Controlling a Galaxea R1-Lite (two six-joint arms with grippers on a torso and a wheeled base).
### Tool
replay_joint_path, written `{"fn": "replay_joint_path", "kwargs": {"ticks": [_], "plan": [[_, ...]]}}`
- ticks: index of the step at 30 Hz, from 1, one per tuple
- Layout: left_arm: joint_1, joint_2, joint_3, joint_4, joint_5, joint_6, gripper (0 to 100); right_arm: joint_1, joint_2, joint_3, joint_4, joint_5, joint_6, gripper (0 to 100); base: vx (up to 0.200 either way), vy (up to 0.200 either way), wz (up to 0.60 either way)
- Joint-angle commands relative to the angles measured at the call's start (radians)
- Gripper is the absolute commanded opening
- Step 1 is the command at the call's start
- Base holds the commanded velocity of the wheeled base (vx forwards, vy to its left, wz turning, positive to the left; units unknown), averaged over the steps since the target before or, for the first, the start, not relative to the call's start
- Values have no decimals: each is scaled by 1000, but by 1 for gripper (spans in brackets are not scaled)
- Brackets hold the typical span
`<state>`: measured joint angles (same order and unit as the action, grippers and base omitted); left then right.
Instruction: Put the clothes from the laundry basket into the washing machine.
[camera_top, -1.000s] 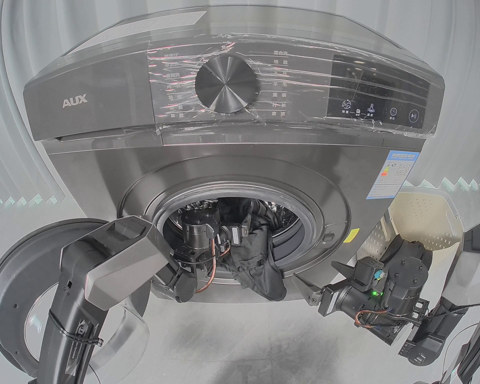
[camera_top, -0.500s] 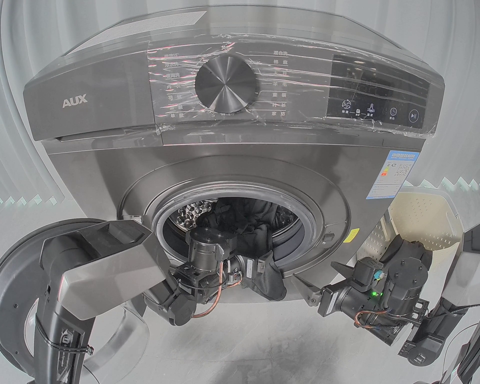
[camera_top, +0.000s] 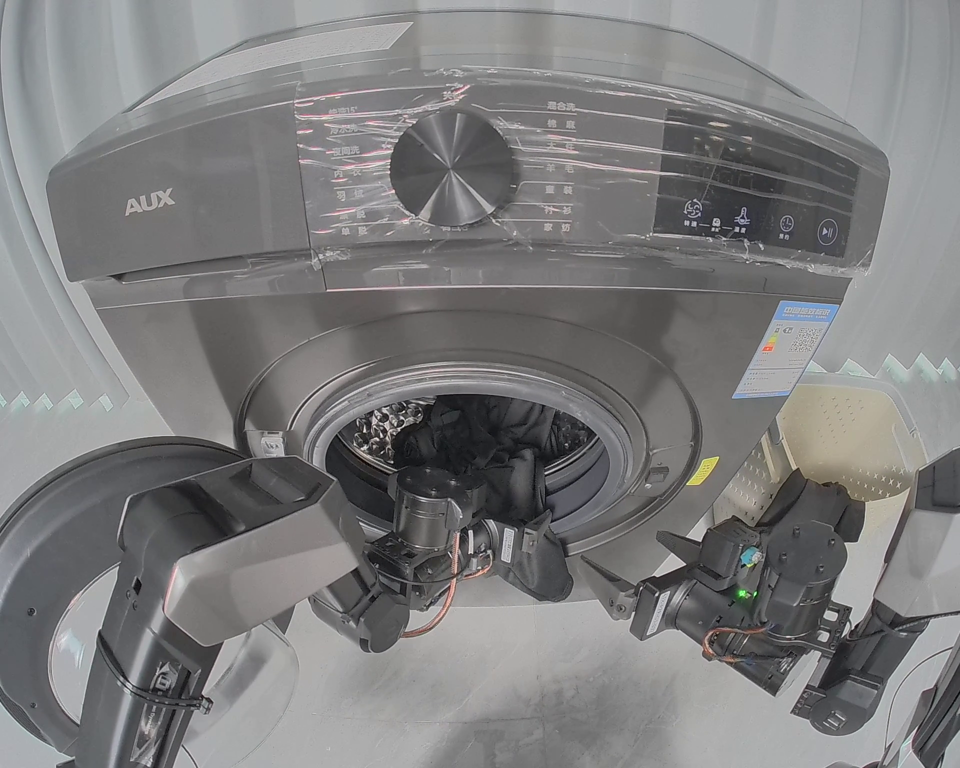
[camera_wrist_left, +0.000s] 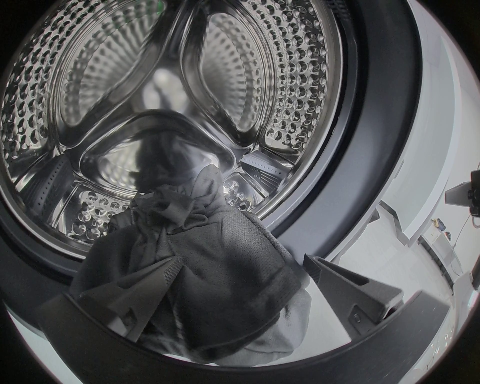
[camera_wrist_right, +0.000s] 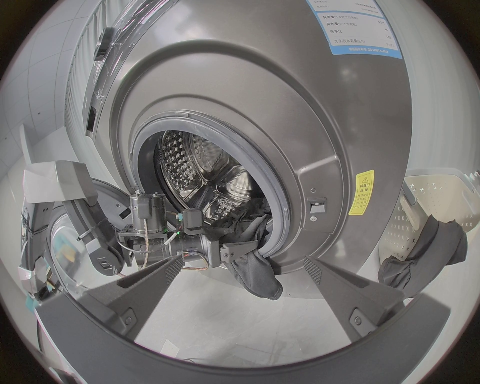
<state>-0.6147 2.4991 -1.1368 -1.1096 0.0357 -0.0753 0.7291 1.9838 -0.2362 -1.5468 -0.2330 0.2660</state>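
Our left fingers (camera_wrist_left: 355, 295) stand apart at the mouth of the washing machine (camera_top: 480, 330), clamped on nothing. The dark garment (camera_wrist_left: 200, 240) lies between and just ahead of them, bunched on the lower lip of the door opening. Most of it sits ahead of the fingers in the drum (camera_wrist_left: 150, 100), and a flap hangs below them, outside over the lip. Its long axis runs along the fingers' own line, from flap into drum. We judge the coming move to be a push straight ahead, or a fresh pinch on the flap beneath. Our right fingers (camera_wrist_right: 345, 290), also apart and empty, hover well to the side of the opening. A second garment (camera_top: 815, 500) droops over the rim of the laundry basket (camera_top: 850, 430) on their outer side, nearer to them than to the left fingers.
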Motion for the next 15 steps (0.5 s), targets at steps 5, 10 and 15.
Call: {"fn": "replay_joint_path", "kwargs": {"ticks": [5,10,15], "plan": [[0,76,-50,-12,10,3,0,3,10,0,-1,1,1,100,0,0,0],[7,76,-74,-38,27,0,0,4,10,0,-1,0,1,100,0,0,0],[33,78,-130,-67,62,-3,0,4,9,0,-1,0,1,100,0,0,0]]}}
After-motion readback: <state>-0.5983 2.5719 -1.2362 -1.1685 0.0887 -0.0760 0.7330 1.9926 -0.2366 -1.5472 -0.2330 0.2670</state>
